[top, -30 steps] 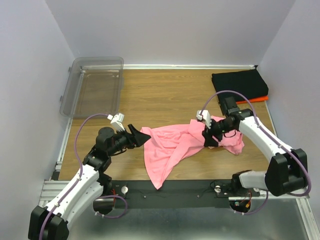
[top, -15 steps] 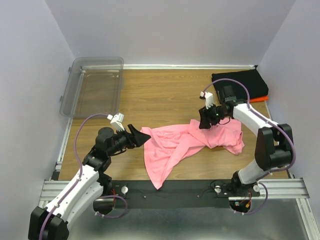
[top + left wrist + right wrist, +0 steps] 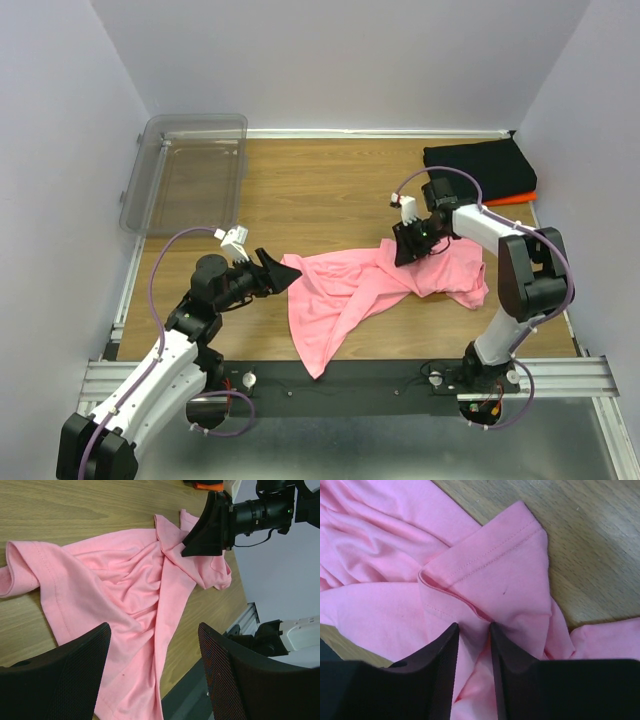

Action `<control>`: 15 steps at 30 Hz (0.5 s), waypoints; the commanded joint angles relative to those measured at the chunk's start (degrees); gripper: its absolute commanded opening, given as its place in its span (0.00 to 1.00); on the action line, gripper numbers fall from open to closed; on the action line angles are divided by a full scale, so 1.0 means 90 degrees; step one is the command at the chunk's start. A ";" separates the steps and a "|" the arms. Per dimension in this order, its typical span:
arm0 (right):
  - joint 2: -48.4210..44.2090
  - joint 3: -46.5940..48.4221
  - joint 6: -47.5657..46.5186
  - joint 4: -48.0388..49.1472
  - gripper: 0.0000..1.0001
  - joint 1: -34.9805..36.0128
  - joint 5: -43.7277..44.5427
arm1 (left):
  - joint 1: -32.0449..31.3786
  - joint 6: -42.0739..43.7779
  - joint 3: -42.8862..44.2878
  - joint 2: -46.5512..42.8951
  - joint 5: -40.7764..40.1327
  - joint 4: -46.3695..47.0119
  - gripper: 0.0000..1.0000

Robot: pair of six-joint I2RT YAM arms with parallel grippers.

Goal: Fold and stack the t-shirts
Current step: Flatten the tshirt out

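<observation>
On the table [image 3: 330, 200], crumpled pink t-shirt [image 3: 345, 290], right claw [image 3: 402, 254] pinching its hemmed fold, left claw [image 3: 284, 272] wide, empty.

the pink t-shirt [image 3: 350, 290] in the middle of the frame is one plain pink, with matching pink stitching at its hems. at upper right is a black t-shirt [image 3: 480, 168], with an orange t-shirt [image 3: 512, 198] showing as a bright strip at its lower edge. the table [image 3: 320, 190] is mid-brown wood with streaky grain. the bin [image 3: 185, 175] at upper left is clear and colourless. the walls [image 3: 330, 60] are pale lilac-grey. both arms are white with black joints and purple cables [image 3: 160, 260]. the left gripper [image 3: 152, 630] is black with a fine mesh pattern, and the right gripper [image 3: 473, 627] is plain black.
</observation>
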 commanded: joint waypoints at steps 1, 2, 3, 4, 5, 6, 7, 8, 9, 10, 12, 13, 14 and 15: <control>0.0016 0.0137 0.0003 -0.0167 0.37 0.0072 -0.0168 | -0.0018 -0.0061 -0.0060 -0.0068 0.0104 0.0137 0.79; -0.0062 0.0146 -0.0007 -0.0187 0.33 0.0072 -0.0187 | -0.0018 -0.0139 -0.0079 -0.0078 0.0124 0.0137 0.79; -0.0111 0.0166 -0.0017 -0.0197 0.23 0.0072 -0.0216 | -0.0018 -0.0207 -0.0157 -0.0078 0.0143 0.0137 0.79; -0.0198 0.0176 -0.0017 -0.0197 0.18 0.0072 -0.0207 | -0.0027 -0.0305 -0.0216 -0.0097 0.0134 0.0128 0.79; -0.0373 0.0243 -0.0017 -0.0207 0.08 0.0072 -0.0168 | -0.0027 -0.0489 -0.0284 -0.0088 0.0134 0.0127 0.78; -0.0501 0.0283 -0.0007 -0.0207 0.03 0.0072 -0.0129 | -0.0037 -0.0501 -0.0381 -0.0059 0.0143 0.0127 0.77; -0.0628 0.0322 0.0002 -0.0207 0.01 0.0072 -0.0080 | -0.0076 -0.0549 -0.0392 0.0048 0.0143 0.0137 0.77; -0.0735 0.0371 0.0022 -0.0197 0.01 0.0072 -0.0022 | -0.0270 -0.0579 -0.0392 0.0136 0.0134 0.0137 0.77; -0.0997 0.0477 0.0041 -0.0197 0.00 0.0072 0.0163 | -0.0378 -0.0550 -0.0334 0.0243 0.0134 0.0137 0.77; -0.1116 0.0536 0.0071 -0.0197 0.01 0.0063 0.0300 | -0.0543 -0.0521 -0.0285 0.0505 0.0105 0.0128 0.77; -0.1496 0.0634 0.0129 -0.0032 0.01 0.0024 0.0904 | -0.1090 -0.0433 -0.0062 0.0780 -0.0139 0.0020 0.77; -0.1643 0.0635 0.0255 0.0201 0.01 0.0004 0.1158 | -0.1469 -0.0403 0.0037 0.1091 -0.0236 -0.0096 0.77; -0.1751 0.0644 0.0314 0.0339 0.01 -0.0054 0.1412 | -0.1656 -0.0336 0.0144 0.1249 -0.0431 -0.0165 0.77; -0.1839 0.0654 0.0373 0.0476 0.01 -0.0200 0.1879 | -0.1774 -0.0180 0.0396 0.1405 -0.0471 -0.0243 0.77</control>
